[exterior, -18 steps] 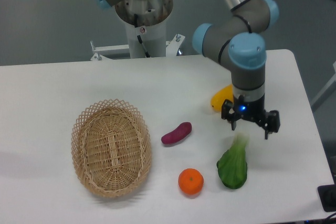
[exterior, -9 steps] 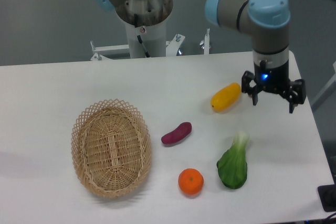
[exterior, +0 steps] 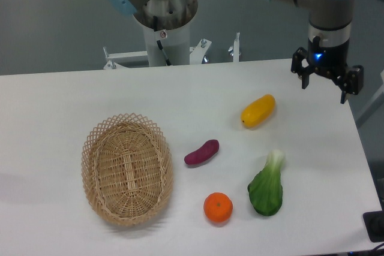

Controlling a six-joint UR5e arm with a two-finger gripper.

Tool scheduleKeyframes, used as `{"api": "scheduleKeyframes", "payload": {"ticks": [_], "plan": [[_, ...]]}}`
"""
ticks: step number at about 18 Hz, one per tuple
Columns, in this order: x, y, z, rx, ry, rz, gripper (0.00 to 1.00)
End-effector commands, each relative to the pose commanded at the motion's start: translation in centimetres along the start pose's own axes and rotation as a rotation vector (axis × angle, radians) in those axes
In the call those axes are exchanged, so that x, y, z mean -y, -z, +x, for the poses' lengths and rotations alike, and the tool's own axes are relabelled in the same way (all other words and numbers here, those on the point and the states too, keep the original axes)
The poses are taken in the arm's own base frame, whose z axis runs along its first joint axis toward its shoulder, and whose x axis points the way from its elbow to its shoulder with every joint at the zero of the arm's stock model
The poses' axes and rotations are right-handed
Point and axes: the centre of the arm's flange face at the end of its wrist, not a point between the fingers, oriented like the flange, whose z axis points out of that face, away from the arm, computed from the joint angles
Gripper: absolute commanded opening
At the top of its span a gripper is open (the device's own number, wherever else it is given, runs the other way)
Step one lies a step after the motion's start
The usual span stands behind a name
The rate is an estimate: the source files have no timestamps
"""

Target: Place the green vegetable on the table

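The gripper (exterior: 327, 82) hangs over the far right part of the table (exterior: 72, 100) with its two fingers spread apart and nothing between them. Well below it and a little to its left, the green vegetable (exterior: 267, 187) lies flat on the tabletop, pale stalk end pointing up toward the gripper and dark leaf end nearer the front edge. A yellow oblong vegetable (exterior: 258, 111) lies nearer the gripper's lower left, a purple sweet potato (exterior: 201, 152) and an orange (exterior: 218, 207) farther that way, and an oval wicker basket (exterior: 127, 169) farthest left.

Green vegetable (exterior: 266, 187) on table (exterior: 72, 94) — tool (exterior: 327, 86) empty.
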Motion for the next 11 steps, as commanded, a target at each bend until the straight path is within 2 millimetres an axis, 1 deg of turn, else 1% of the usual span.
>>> {"api": "scheduleKeyframes", "payload": {"ticks": [3,11], "plan": [[-0.35,0.01,-0.06,0.004,0.012,0.017,1.0],[-0.34,-0.04,-0.03,0.004,0.015,0.019,1.0]]}}
